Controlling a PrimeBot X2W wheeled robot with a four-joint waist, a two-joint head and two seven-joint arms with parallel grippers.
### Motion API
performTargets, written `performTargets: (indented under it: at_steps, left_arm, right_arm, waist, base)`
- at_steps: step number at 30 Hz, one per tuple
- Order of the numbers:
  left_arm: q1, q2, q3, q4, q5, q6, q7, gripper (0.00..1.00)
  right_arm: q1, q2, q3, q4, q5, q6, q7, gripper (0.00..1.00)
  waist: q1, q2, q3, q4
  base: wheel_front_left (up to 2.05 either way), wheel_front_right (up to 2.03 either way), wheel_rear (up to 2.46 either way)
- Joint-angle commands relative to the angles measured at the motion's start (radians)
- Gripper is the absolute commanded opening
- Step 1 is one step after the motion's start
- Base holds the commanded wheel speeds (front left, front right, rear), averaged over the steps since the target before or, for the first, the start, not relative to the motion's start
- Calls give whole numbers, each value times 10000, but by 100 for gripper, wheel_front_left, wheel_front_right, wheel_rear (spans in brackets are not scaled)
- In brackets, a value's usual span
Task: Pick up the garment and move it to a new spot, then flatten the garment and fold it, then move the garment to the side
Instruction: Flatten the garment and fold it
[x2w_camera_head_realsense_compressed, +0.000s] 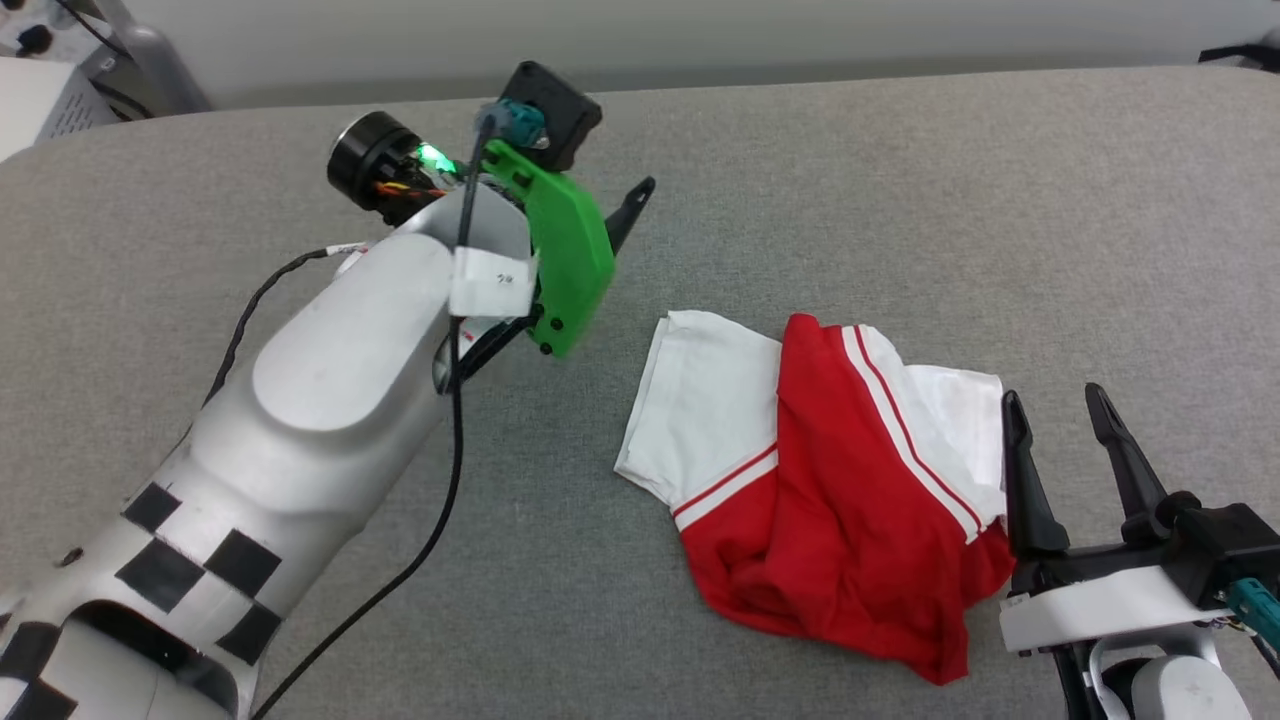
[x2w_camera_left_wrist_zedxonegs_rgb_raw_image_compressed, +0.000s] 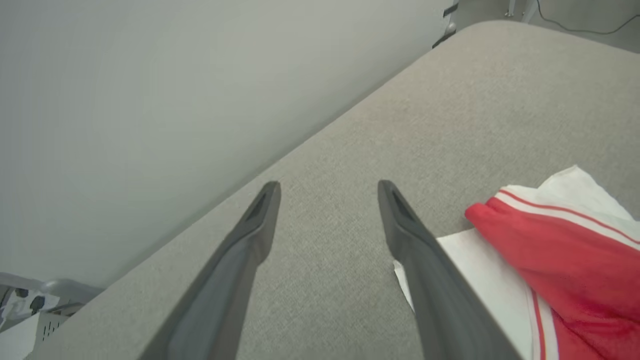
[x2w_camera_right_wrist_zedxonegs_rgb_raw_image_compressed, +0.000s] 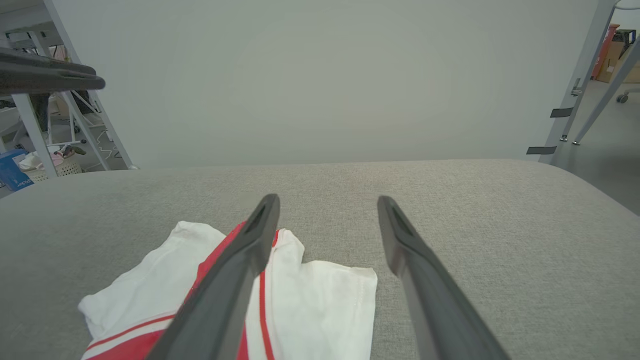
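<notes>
the grey cloth-covered counter (x2w_camera_head_realsense_compressed: 900, 180) stretches under both arms. the pale left forearm (x2w_camera_head_realsense_compressed: 330, 380) reaches across it. the garment (x2w_camera_head_realsense_compressed: 830, 500) lies crumpled on the counter, red with white sleeves, to the right of the left tool (x2w_camera_left_wrist_zedxonegs_rgb_raw_image_compressed: 327, 187), which hangs open and empty over bare cloth. the right tool (x2w_camera_head_realsense_compressed: 1053, 397) sits just beside the shirt's white edge, fingers spread wide and holding nothing; whether its left finger touches the fabric, i cannot tell.

Bright, even, diffuse light; shadows soft and faint; wrist views slightly soft, bowed at edges.
</notes>
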Motion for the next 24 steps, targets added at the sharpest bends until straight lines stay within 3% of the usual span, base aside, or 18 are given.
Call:
performTargets:
  at_steps: [1, 6, 12, 16, 23, 24]
  left_arm:
    - [-341, 22, -362, 121, -372, -27, 505, 100]
    - [-1245, 13, -2054, 482, -2057, -28, 2943, 100]
    - [-1665, 66, -3621, 721, -3034, -28, 4106, 100]
    - [-1588, 100, -4159, 992, -3212, -28, 4370, 100]
    - [-585, 223, -4419, 881, -2253, -28, 5264, 100]
    - [-504, 232, -4420, 820, -2291, -28, 5188, 70]
  right_arm:
    - [-231, -16, 29, -44, -27, -9, -61, 100]
    - [-552, -16, 97, -93, 71, -9, -61, 100]
    - [-818, -16, 167, -107, 197, -9, -61, 100]
    - [-994, -16, 217, -111, 272, -9, -61, 100]
    - [-1291, -16, 205, -112, 337, -9, -61, 100]
    - [-1305, -16, 191, -101, 326, -9, -61, 100]
  waist:
    - [-1, 0, 529, -443]
    - [-1, 0, 1073, -791]
    - [-1, 0, 1576, -1062]
    - [-1, 0, 1831, -1172]
    - [-1, 0, 2156, -1205]
    - [-1, 0, 2159, -1174]
  base:
    - [0, 0, 0]
    - [0, 0, 0]
    - [0, 0, 0]
    - [0, 0, 0]
    - [0, 0, 0]
    - [0, 0, 0]
